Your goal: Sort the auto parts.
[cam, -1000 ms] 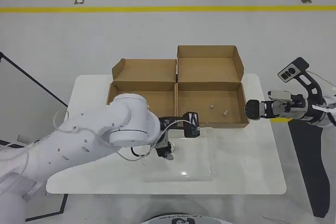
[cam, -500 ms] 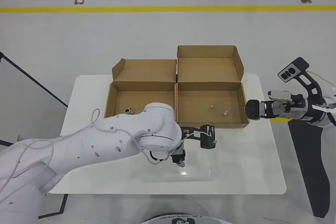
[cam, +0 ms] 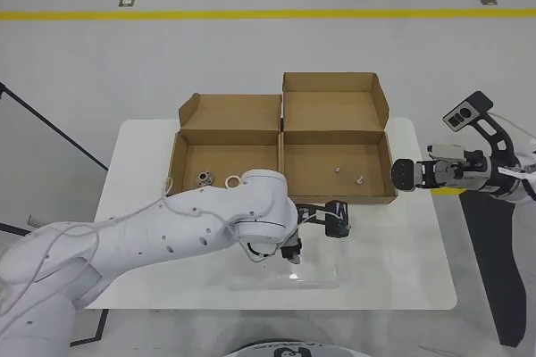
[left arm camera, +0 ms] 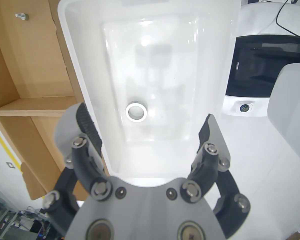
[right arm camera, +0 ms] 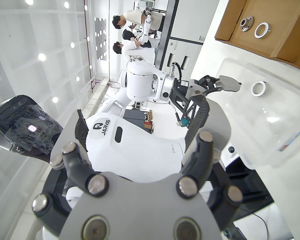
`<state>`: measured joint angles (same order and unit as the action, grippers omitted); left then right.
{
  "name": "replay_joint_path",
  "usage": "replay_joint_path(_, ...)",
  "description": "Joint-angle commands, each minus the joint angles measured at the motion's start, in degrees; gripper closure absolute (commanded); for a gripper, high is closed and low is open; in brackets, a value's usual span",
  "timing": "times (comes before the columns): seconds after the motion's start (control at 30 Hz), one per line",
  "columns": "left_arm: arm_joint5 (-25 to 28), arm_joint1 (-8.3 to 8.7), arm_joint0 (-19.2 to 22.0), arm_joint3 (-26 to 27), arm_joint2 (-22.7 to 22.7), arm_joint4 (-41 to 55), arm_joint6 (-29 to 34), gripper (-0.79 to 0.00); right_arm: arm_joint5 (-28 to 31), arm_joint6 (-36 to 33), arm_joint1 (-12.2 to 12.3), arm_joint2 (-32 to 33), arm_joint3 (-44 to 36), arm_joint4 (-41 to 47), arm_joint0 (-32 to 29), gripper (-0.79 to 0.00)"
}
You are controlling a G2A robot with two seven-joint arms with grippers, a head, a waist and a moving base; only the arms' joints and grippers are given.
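Left gripper (left arm camera: 145,116): fingers spread wide and holding nothing; it hangs over the clear bin (left arm camera: 70,26), pointing down into it, and in the top view it sits at the end of the arm that crosses the table (cam: 281,299)
Right gripper (right arm camera: 142,111): also wide apart and empty, held level just beside the outer wall of the right cardboard box, at the table's right side (cam: 400,173)
Clear bin: a see-through plastic tub on the near half of the table (cam: 317,268), in front of the two boxes and close to their front walls
Loose ring (left arm camera: 136,111): a pale metal ring lying flat on the bin floor, below the left gripper's fingers and apart from them; from the right wrist it shows through the bin wall (right arm camera: 258,88)
Left cardboard box (cam: 172,161): open, lid flap folded back; it holds a metal flange (cam: 203,178) and, just beside it, a second ring (cam: 231,180), both flat on the box floor
Right cardboard box (cam: 375,198): open, side by side with the left box and touching it; two small bolts (cam: 338,167) lie on its floor, near each other but apart
Table (cam: 402,259): white, with rounded corners, bearing both boxes and the bin
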<state>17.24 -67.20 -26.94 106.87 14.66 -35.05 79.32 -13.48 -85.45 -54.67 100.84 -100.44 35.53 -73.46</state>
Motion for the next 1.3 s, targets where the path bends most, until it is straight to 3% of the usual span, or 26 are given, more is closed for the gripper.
replay_joint_path(0.0,0.24,0.15,-0.64,0.62,0.10,-1.85,-0.51,-0.637,0.00,0.00,0.00,0.00,0.00,0.00,0.00,-0.785)
replay_joint_path(0.03,0.27,0.27,-1.13,0.78,0.17,-2.38,-0.88,-0.573,0.00,0.00,0.00,0.00,0.00,0.00,0.00,-0.785)
replay_joint_path(0.1,0.73,0.57,-2.02,1.27,0.22,-3.59,-1.09,-0.536,0.00,0.00,0.00,0.00,0.00,0.00,0.00,-0.785)
replay_joint_path(0.2,1.65,1.11,-3.47,2.02,0.38,-5.61,-1.81,-0.382,0.00,0.00,0.00,0.00,0.00,0.00,0.00,-0.785)
replay_joint_path(0.27,2.01,1.48,-4.47,2.39,0.42,-6.76,-1.82,-0.357,0.00,0.00,0.00,0.00,0.00,0.00,0.00,-0.785)
replay_joint_path(0.43,1.89,2.03,-6.26,2.72,0.11,-10.75,-0.19,-0.345,0.00,0.00,0.00,0.00,0.00,0.00,0.00,-0.785)
replay_joint_path(0.73,-0.14,1.55,-8.57,1.08,-0.65,-16.17,1.54,-0.332,0.00,0.00,0.00,0.00,0.00,0.00,0.00,-0.785)
replay_joint_path(1.27,2.69,-0.71,-9.94,-4.88,-0.86,-19.53,1.78,-0.292,0.00,0.00,0.00,0.00,0.00,0.00,0.00,-0.785)
